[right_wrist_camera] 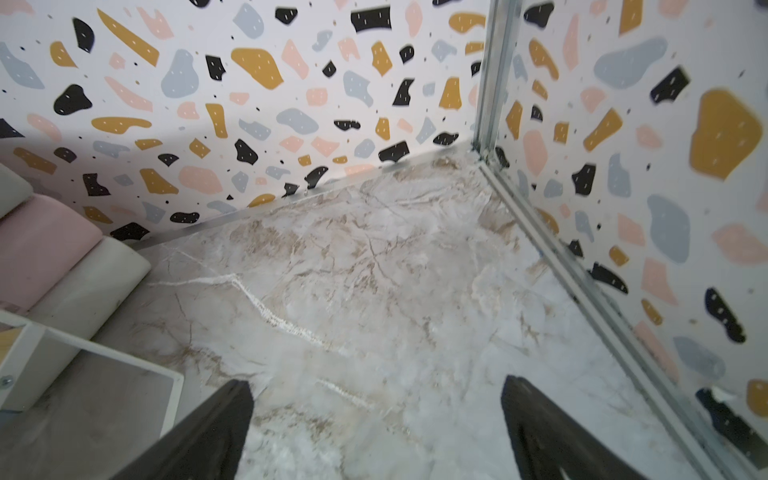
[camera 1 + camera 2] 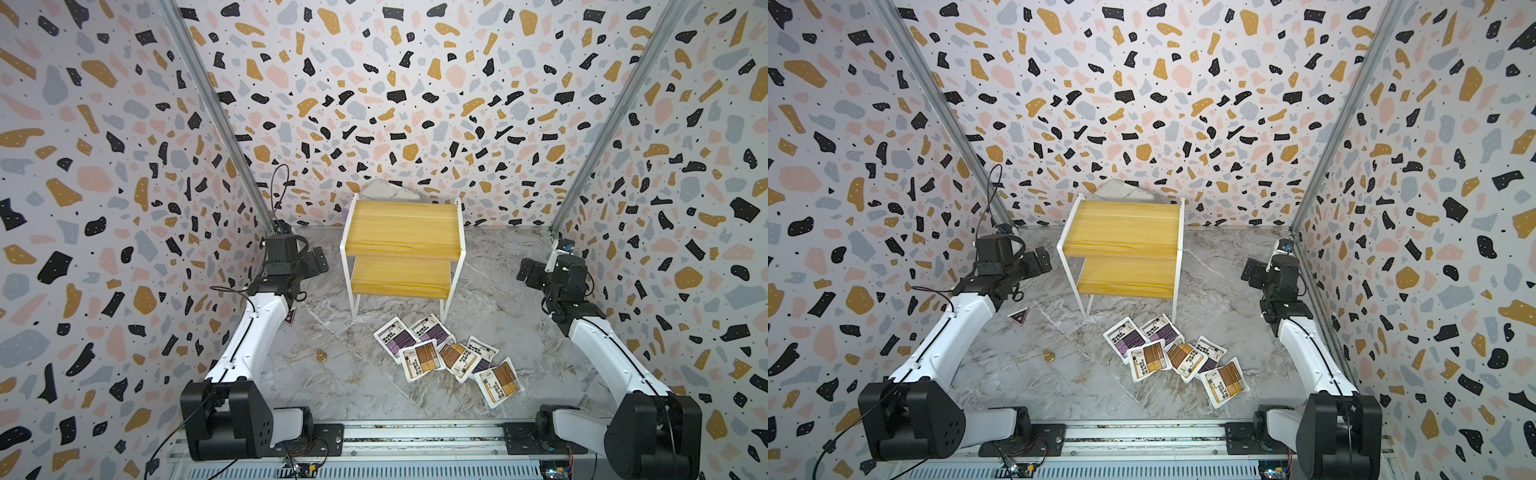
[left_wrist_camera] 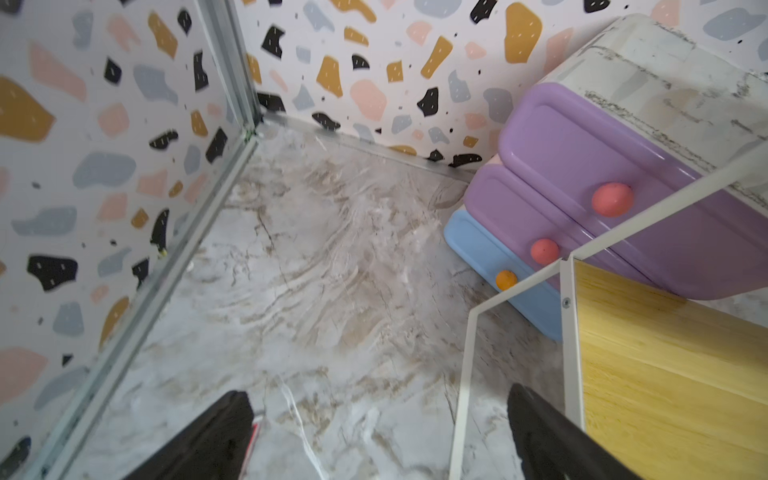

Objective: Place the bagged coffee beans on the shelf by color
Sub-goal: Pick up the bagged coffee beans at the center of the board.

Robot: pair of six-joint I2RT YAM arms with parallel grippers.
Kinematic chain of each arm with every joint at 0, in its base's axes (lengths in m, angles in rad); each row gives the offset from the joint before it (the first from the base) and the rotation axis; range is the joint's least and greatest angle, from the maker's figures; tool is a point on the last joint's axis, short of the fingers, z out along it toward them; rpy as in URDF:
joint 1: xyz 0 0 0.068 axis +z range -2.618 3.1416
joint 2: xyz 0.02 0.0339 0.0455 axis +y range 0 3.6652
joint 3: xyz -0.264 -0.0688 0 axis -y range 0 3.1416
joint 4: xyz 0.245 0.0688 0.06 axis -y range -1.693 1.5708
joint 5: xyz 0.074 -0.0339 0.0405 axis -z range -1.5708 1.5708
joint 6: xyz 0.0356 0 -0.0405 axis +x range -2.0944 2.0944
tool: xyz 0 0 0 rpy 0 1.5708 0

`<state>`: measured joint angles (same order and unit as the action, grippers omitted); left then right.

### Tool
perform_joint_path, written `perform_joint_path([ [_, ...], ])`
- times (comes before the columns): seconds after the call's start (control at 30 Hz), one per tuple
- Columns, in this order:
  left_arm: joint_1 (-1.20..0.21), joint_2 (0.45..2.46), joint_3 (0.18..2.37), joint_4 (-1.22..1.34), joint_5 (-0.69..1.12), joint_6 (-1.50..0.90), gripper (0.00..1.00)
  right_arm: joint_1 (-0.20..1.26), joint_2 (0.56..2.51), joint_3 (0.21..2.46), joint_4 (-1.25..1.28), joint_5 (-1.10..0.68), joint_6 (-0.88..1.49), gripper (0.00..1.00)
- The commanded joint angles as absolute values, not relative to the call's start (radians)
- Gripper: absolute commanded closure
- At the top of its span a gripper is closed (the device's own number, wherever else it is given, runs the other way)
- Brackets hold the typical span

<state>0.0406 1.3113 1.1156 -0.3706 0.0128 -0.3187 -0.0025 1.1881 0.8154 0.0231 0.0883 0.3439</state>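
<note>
Six pouches (image 2: 446,357) are dumped in a loose, partly overlapping heap on the desk (image 2: 332,390). The heap is toward the near edge, right of the middle, just in front of the shelf (image 2: 403,228). All six are lying on the desk, none on the boards. They're flat white rectangles, slightly crinkled, printed with black text. Brown-orange panels are carried by three and purple by the other three, all mixed together.

The shelf is parked at the middle of the far edge. It's made of two stepped boards of yellow wood-grain, held on a thin white metal frame. A rounded plastic drawer unit (image 3: 582,166) is tucked behind it, with purple and blue fronts and ball knobs (image 3: 613,199). The desk itself is done in a glossy grey-white marble look with tan veins.

A small brass piece (image 2: 321,355), shaped like stacked discs, is sat left of the heap. A dark triangular tag (image 2: 1018,316) is seen near the left arm in a top view.

The left gripper (image 3: 378,395) is held over the desk beside the shelf's left side, jaws spread wide and empty. The right gripper (image 1: 376,382) is held toward the far right corner, also spread wide and empty. Both are kept well apart from the pouches.
</note>
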Motion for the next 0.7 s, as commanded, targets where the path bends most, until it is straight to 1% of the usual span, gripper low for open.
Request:
perform_joint_path([
  [0.0,0.044,1.253,1.086,-0.585,0.228,-0.479,0.00,0.000,1.202,0.909,-0.166,0.022,0.488,0.03],
  [0.13,0.015,1.203,1.040,-0.685,0.306,-0.531,0.00,0.000,1.326,1.084,-0.445,-0.135,0.482,0.01],
  [0.27,-0.094,1.149,0.982,-0.766,0.295,-0.551,0.00,0.007,1.332,1.146,-0.666,-0.184,0.491,0.02],
  [0.43,-0.206,1.097,0.927,-0.897,0.235,-0.601,0.00,0.015,1.348,1.234,-1.042,-0.203,0.446,0.01],
  [0.53,-0.272,1.070,0.906,-0.951,0.212,-0.643,0.00,0.017,1.319,1.234,-1.165,-0.236,0.437,0.01],
  [0.67,-0.316,1.060,0.872,-0.981,0.216,-0.665,0.00,0.021,1.259,1.183,-1.224,-0.288,0.414,0.01],
])
